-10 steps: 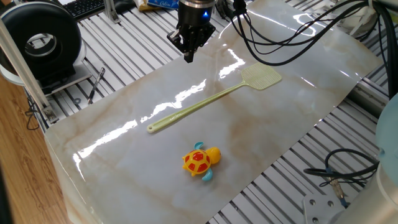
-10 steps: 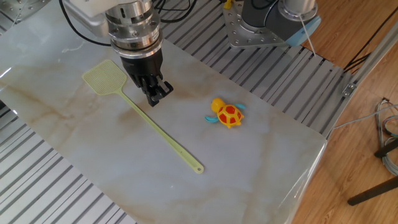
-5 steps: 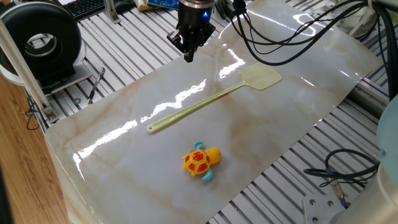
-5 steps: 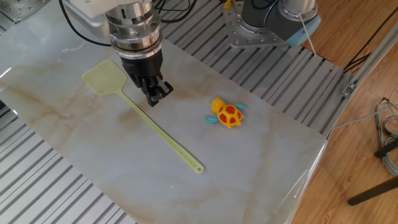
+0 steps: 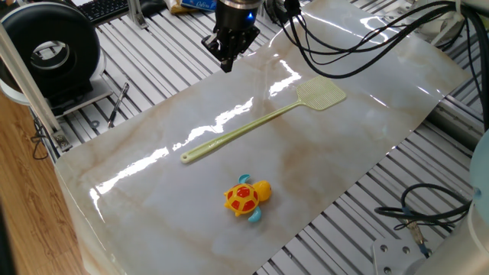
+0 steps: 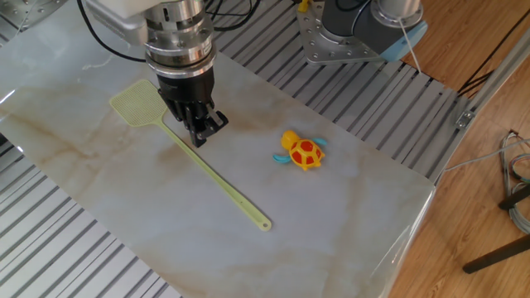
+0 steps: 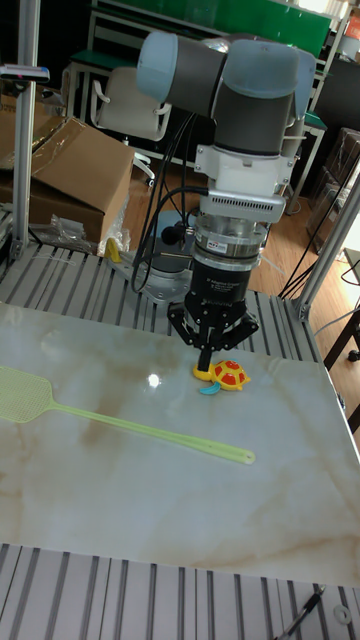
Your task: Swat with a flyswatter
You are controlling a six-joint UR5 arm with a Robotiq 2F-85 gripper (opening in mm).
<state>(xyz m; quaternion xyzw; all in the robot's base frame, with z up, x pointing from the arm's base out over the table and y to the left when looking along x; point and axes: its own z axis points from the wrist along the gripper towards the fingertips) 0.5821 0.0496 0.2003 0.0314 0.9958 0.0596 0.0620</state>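
Note:
The pale yellow-green flyswatter (image 5: pixel 244 130) lies flat on the marble sheet, its mesh head (image 5: pixel 321 93) to the right and the handle's holed end (image 5: pixel 184 158) to the left. It also shows in the other fixed view as the flyswatter (image 6: pixel 211 178) and in the tall view as the flyswatter (image 7: pixel 140 432). My gripper (image 5: pixel 226 66) hangs above the sheet's far side, apart from the swatter, fingers shut with nothing between them. In the other fixed view the gripper (image 6: pixel 198 138) appears close beside the handle; in the tall view the gripper (image 7: pixel 205 366) points straight down.
An orange-and-yellow toy turtle (image 5: pixel 246 198) sits on the sheet nearer the front, also seen as the turtle (image 6: pixel 302 151). A black round device (image 5: pixel 53 50) stands at the left, black cables (image 5: pixel 344 46) drape over the back, and slotted aluminium rails (image 5: pixel 359 221) surround the sheet.
The gripper has shifted slightly left, toward the flyswatter's handle in the other fixed view. Flyswatter and turtle have not moved.

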